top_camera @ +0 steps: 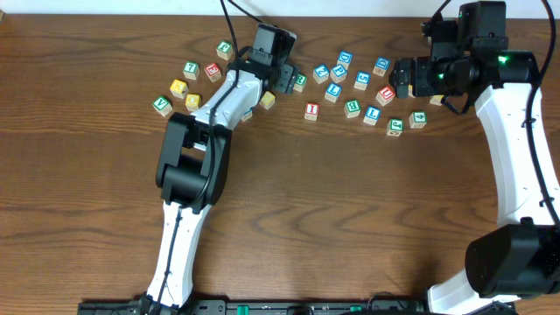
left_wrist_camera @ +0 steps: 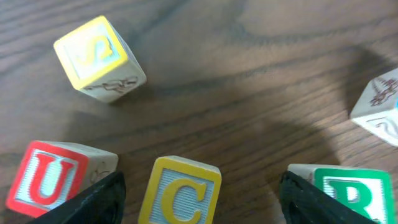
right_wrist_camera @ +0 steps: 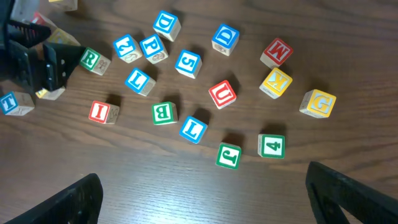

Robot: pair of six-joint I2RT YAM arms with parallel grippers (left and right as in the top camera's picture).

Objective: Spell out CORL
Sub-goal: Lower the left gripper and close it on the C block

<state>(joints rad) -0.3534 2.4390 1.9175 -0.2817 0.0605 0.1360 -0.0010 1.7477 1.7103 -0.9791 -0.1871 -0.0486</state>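
In the left wrist view my left gripper is open, and a yellow C block sits on the wood between its fingers. A green R block lies just outside the right finger and a red U block just outside the left one. In the overhead view the left gripper covers the C block. My right gripper is open and empty, and hovers over the right cluster. There I see the R block and two blue L blocks.
A yellow S block lies beyond the C. Several letter blocks are scattered along the table's far side, among them a red U, a green B, a red I and a yellow G. More blocks lie at the left.
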